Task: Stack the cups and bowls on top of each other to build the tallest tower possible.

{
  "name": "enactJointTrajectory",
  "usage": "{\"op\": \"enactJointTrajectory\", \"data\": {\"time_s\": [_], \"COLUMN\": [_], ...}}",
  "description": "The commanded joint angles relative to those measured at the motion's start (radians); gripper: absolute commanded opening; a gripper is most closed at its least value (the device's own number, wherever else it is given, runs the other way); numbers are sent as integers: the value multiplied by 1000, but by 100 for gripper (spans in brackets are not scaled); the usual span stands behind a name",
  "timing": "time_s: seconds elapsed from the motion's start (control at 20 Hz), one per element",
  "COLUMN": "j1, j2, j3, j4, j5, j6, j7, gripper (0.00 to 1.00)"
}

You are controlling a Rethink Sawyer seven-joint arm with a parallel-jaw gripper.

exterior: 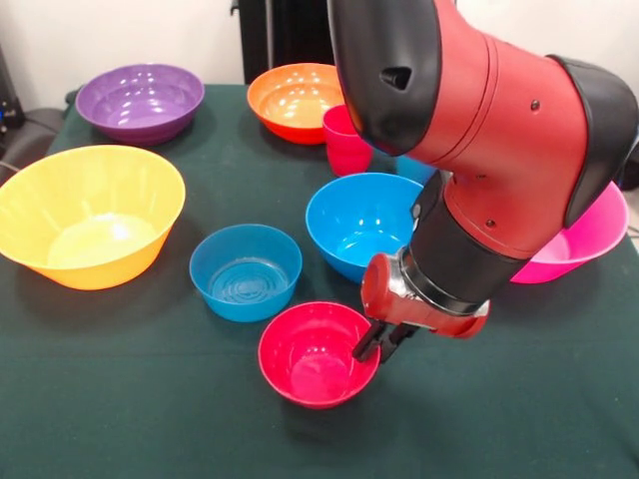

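At the far left sits the large yellow-orange bowl (88,215), upright and holding nothing, with the purple bowl (141,101) behind it near the back edge, likewise bare inside. Further right, the small blue bowl (246,270) stands near the middle of the table, and just beside it, nearer the camera, the small red bowl (318,353); both hold nothing and do not touch. Behind them the mid-sized blue bowl (361,224) sits upright, partly covered by the arm. At the back an orange bowl (294,101) rests with the crimson red cup (345,141) standing upright just in front of it; a sliver of the light blue cup (411,168) shows beside the red cup, mostly hidden by the arm. The gripper (381,343) hangs at the right rim of the small red bowl, its dark fingers close together, though whether they pinch the rim cannot be told. At the right the pink bowl (589,240) peeks out from behind the arm. No tower stands; every piece sits singly on the dark green cloth (130,399). A pale wall (120,35) lies behind
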Motion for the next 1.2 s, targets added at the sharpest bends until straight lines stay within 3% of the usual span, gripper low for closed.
{"op": "enactJointTrajectory", "data": {"time_s": [0.05, 0.65, 1.2], "j1": [7, -4, 0], "j2": [46, 58, 63], "j3": [69, 67, 62], "j4": [123, 151, 131], "j5": [32, 35, 33], "j6": [11, -43, -16], "j7": [197, 213, 196], "gripper": [0, 0, 0]}}
